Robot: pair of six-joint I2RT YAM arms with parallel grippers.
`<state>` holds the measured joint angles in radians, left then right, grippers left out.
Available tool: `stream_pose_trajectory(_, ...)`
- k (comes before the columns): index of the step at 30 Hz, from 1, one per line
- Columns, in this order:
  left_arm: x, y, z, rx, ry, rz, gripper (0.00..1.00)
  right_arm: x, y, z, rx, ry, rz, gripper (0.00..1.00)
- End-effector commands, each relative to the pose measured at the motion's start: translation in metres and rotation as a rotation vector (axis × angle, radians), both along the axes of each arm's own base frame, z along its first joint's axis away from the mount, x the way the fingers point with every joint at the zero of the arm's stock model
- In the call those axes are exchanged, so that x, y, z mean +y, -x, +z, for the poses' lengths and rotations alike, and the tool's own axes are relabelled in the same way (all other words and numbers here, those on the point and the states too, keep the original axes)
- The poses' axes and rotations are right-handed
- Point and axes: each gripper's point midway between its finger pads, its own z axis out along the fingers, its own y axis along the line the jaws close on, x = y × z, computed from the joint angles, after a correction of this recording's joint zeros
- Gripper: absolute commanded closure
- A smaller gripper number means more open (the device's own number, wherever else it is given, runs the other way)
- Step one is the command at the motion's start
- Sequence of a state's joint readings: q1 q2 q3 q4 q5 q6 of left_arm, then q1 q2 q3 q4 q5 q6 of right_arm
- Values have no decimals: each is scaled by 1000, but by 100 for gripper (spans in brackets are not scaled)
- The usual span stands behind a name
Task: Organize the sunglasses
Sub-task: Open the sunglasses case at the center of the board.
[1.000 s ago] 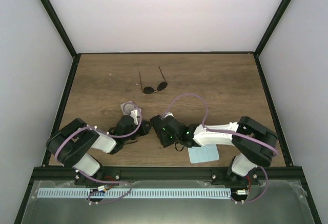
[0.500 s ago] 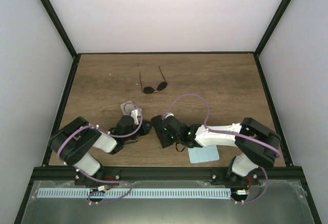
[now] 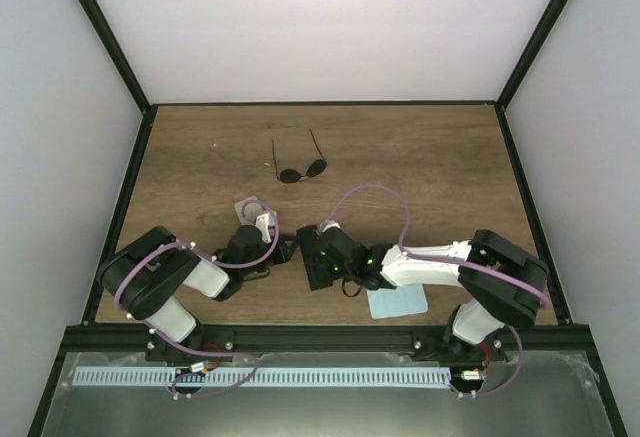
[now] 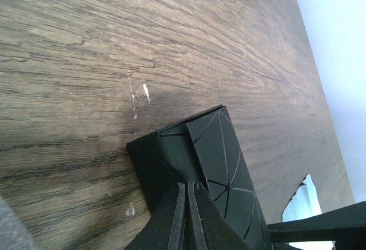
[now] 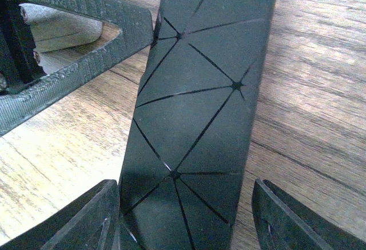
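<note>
One pair of sunglasses (image 3: 298, 163), with a thin dark frame and round lenses, lies open at the back middle of the table, far from both grippers. No second pair shows. A black oblong case (image 3: 303, 253) with a geometric line pattern lies between the grippers. My left gripper (image 3: 289, 250) is shut on the case's end flap; in the left wrist view its jaws (image 4: 187, 188) are pinched together at the case (image 4: 220, 158). My right gripper (image 3: 312, 260) is open astride the case (image 5: 197, 101), with a finger (image 5: 86, 221) on each side.
A light blue cloth (image 3: 397, 300) lies at the near edge under the right arm and also shows in the left wrist view (image 4: 306, 199). A small grey object (image 3: 250, 205) lies behind the left wrist. Black frame rails bound the table.
Almost nothing has changed. The right wrist has shifted very slightly, and the case stays between the two grippers.
</note>
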<state>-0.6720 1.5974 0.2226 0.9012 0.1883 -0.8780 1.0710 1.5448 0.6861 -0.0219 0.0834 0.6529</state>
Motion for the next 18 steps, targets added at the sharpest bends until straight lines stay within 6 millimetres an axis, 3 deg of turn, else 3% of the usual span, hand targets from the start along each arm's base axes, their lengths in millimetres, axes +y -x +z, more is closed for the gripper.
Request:
stream_pose_trajectory(1,1,4,-11,36,-29,-14,96,0,-7,9,-46,58,-68,33)
stream_pose_trajectory(8,-4,0,-11,37,-26,-23,96,2,-8,7,-127,247,-152,23)
stream_pose_trajectory(13,-8,0,-12,39,-21,-36,96,7,-7,0,-146,331,-181,24)
stream_pose_trajectory(18,-8,0,-12,38,-25,-40,96,-2,-8,-7,-159,424,-243,27)
